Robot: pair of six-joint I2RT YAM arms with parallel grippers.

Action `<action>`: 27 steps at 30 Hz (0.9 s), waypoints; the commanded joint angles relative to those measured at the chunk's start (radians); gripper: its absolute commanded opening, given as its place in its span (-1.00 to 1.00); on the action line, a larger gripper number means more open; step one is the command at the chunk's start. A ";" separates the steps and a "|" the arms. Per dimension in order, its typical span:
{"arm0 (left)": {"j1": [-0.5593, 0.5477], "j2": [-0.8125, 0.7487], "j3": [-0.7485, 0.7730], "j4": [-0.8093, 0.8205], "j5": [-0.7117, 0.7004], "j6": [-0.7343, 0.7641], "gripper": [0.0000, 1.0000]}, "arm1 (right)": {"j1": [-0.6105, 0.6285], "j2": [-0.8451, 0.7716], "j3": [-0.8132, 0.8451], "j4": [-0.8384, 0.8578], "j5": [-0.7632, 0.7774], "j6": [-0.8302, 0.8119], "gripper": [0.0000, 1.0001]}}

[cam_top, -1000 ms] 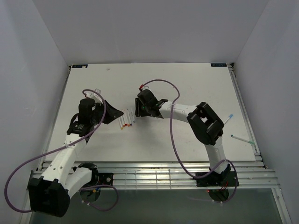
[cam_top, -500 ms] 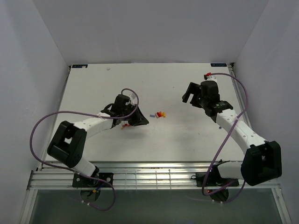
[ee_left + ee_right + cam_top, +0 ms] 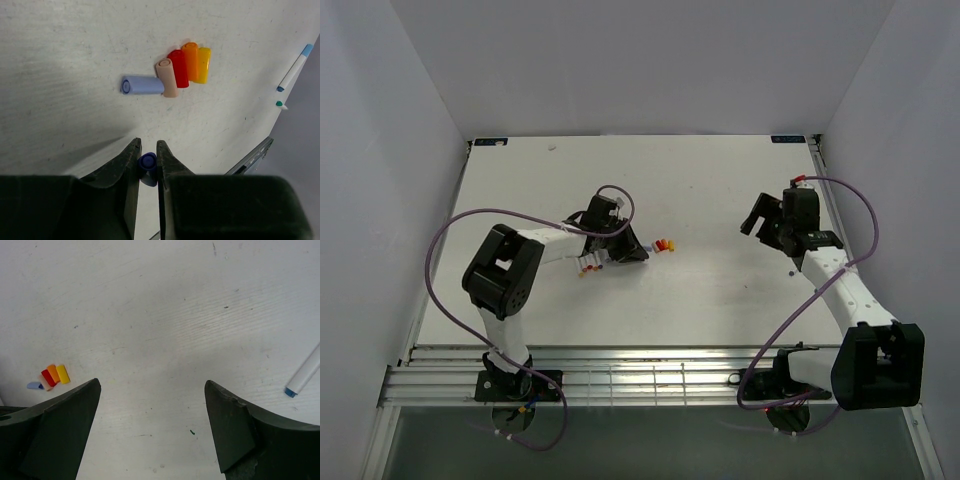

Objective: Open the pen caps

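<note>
- Caps (image 3: 664,244) lie loose in a small cluster near the middle of the table (image 3: 720,300), just right of the left gripper (image 3: 623,247) and well apart from the right gripper (image 3: 767,214).
- In the left wrist view they are short, plain plastic tubes: lilac cap (image 3: 143,85), peach cap (image 3: 168,78), red cap (image 3: 178,68), orange cap (image 3: 190,60) and yellow cap (image 3: 203,65).
- The peach, red, orange and yellow ones lie flat, side by side and touching. Their long axes are nearly parallel and run up the picture with a slight lean.
- The lilac one lies crosswise to them, with its long axis across the picture. Its open end faces left and its other end touches the peach one.
- The left gripper's jaws are narrow and pinch a dark blue cap (image 3: 148,162), seen end-on. It may be on a barrel, but the fingers hide that.
- White pens (image 3: 591,265) lie bunched beside that gripper, on its near side, in the top view.
- The right gripper's jaws stand wide apart, holding nothing, above bare table.
- A blue-tipped pen (image 3: 305,369) lies at the right edge of the right wrist view.
</note>
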 commanded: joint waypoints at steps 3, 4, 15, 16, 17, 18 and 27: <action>-0.006 0.039 0.083 -0.027 -0.038 0.014 -0.28 | -0.033 -0.004 -0.016 -0.016 -0.043 -0.018 0.80; -0.006 0.040 0.085 -0.033 -0.045 0.012 -0.22 | -0.036 -0.010 -0.020 -0.016 -0.044 -0.016 0.80; -0.006 0.024 0.080 -0.042 -0.064 0.011 0.07 | -0.073 0.005 -0.037 -0.026 -0.019 -0.015 0.80; -0.006 -0.001 0.076 -0.039 -0.067 0.012 0.07 | -0.096 0.011 -0.039 -0.028 -0.020 -0.015 0.80; -0.006 -0.013 0.067 -0.038 -0.067 0.014 0.08 | -0.103 0.014 -0.040 -0.029 -0.017 -0.015 0.80; -0.006 -0.029 0.064 -0.038 -0.065 0.017 0.08 | -0.114 0.017 -0.039 -0.034 -0.007 -0.015 0.80; -0.009 -0.225 0.001 -0.045 -0.018 0.034 0.08 | -0.309 0.092 -0.045 -0.054 0.114 -0.031 0.83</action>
